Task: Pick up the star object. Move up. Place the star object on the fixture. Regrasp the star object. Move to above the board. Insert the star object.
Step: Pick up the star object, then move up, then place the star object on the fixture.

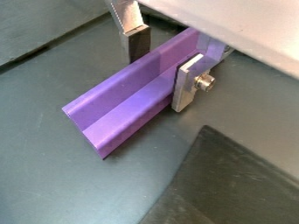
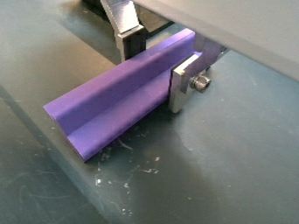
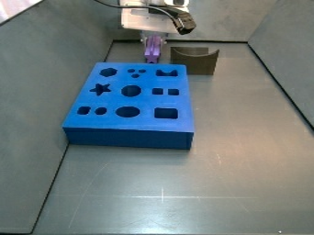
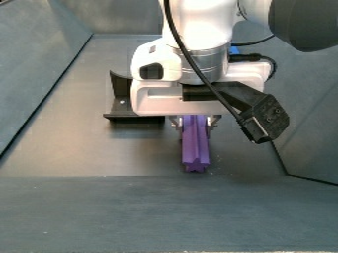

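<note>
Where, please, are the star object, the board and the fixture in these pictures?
star object (image 2: 111, 101), wrist view, on its long purple side face.
board (image 3: 128, 117), side view, on its blue top between holes.
fixture (image 3: 196, 60), side view, on its dark front wall.

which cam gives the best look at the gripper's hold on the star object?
A wrist view: the gripper has a finger on each long side of the star object, seen close. The second wrist camera shows the same. In a side view most of it shows below the hand; in a side view it shows small and far off.
</note>
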